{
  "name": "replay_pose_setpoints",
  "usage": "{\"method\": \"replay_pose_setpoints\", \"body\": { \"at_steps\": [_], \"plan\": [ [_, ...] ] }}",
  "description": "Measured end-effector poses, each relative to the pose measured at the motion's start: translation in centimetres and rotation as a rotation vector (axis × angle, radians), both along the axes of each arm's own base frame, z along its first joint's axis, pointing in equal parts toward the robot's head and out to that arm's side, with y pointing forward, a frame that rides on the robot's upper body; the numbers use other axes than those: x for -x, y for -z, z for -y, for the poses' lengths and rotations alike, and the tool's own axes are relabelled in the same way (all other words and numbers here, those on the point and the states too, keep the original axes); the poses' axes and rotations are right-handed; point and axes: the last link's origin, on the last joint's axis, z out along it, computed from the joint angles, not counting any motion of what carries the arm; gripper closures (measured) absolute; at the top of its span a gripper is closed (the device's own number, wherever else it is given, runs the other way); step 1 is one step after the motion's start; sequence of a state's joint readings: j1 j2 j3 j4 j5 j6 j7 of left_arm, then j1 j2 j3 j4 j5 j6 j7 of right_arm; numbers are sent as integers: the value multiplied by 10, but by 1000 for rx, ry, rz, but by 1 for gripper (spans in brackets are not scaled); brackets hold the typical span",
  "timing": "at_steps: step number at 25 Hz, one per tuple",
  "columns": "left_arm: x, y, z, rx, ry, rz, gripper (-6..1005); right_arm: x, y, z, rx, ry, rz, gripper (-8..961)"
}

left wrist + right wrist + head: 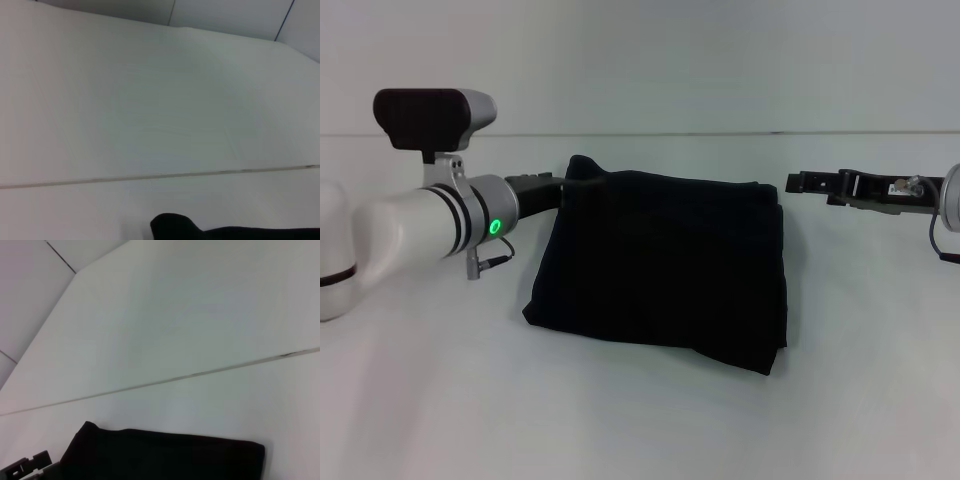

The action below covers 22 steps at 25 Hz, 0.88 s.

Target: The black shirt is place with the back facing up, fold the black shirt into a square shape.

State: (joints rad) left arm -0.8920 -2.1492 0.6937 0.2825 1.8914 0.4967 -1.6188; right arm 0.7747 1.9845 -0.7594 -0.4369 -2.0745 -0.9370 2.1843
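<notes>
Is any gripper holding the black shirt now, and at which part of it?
The left gripper meets the black shirt at its far left corner; a hold cannot be told. The right gripper is apart, holding nothing.

The black shirt [665, 265] lay folded into a rough square — plain side up, apparently — mid-tabletop [640, 420].

bright, even light | soft faint shadows | slightly hazy focus

The white left arm reaches inward, its black left gripper [563, 187] at the shirt's far left corner. The black right gripper [798, 183] hovers opposite, level.
</notes>
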Motion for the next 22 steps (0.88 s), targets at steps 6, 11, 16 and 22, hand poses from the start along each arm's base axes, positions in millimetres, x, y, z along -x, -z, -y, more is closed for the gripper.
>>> {"method": "replay_pose_setpoints", "body": {
  "at_steps": [6, 11, 16, 22],
  "plan": [
    [-7, 8, 3, 33, 14, 9, 148, 0, -1, 0, 2, -5, 4, 71],
    [-10, 11, 4, 49, 25, 2, 156, 0, -1, 0, 1, -7, 5, 70],
    [-7, 11, 6, 44, 19, 4, 163, -1, -1, 0, 1, -9, 7, 70],
    [-5, 11, 6, 40, 22, 0, 311, -1, -2, 0, -2, -14, 13, 69]
  ]
}}
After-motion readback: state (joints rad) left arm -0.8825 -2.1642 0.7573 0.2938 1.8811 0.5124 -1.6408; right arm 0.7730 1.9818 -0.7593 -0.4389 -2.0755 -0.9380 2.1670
